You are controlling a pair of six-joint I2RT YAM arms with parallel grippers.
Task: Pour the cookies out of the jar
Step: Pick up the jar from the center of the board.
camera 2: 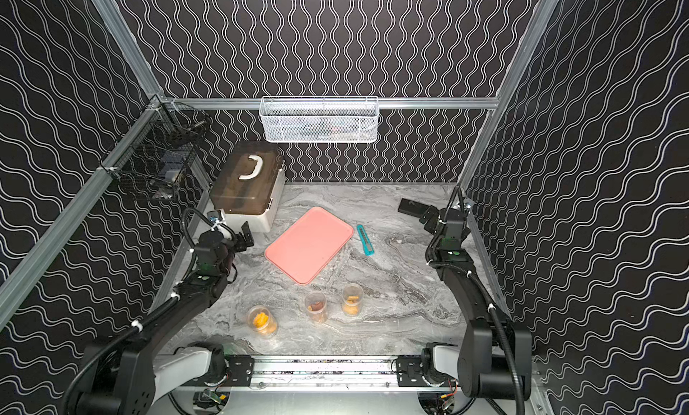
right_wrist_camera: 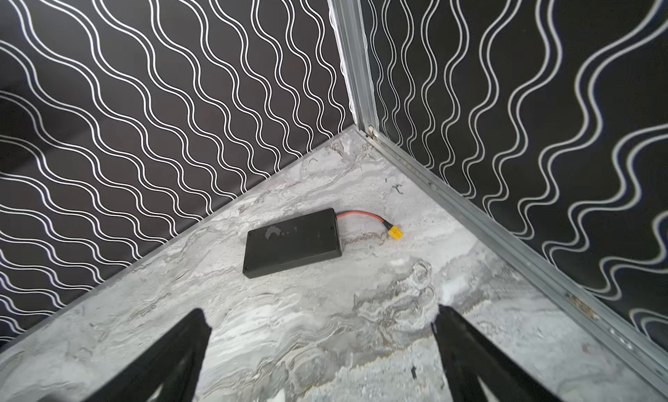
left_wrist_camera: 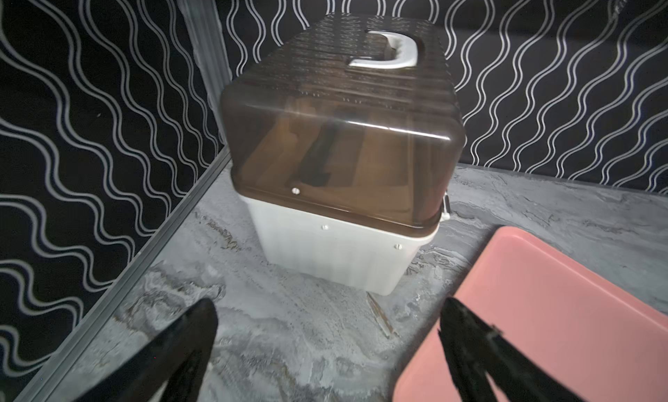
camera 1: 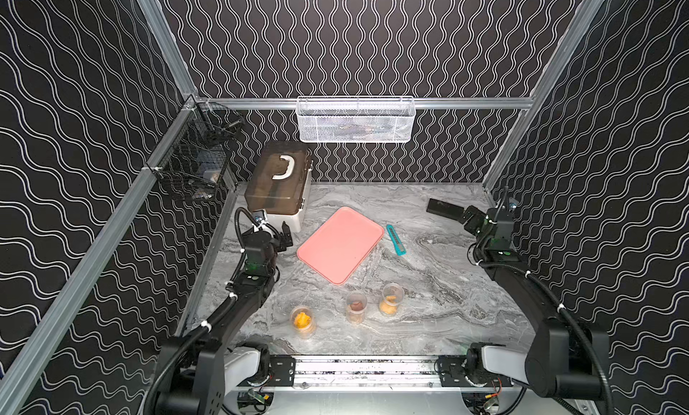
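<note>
The left arm [camera 1: 242, 301] and right arm [camera 1: 518, 290] are matte black, pale grey beside the aluminium rail [camera 1: 367, 368]. White zip ties [camera 1: 204, 324] bind their black cables [camera 1: 580, 335].

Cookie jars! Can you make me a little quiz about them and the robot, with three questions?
1. How many jars stand on the table?
2. True or false: some cookies already lie on the pink tray.
3. The left gripper is: A) open and empty, B) shut on a jar, C) shut on the tray.

Key: 1) three. 2) false, the tray is bare and the cookies are inside the jars. 3) A.
</note>
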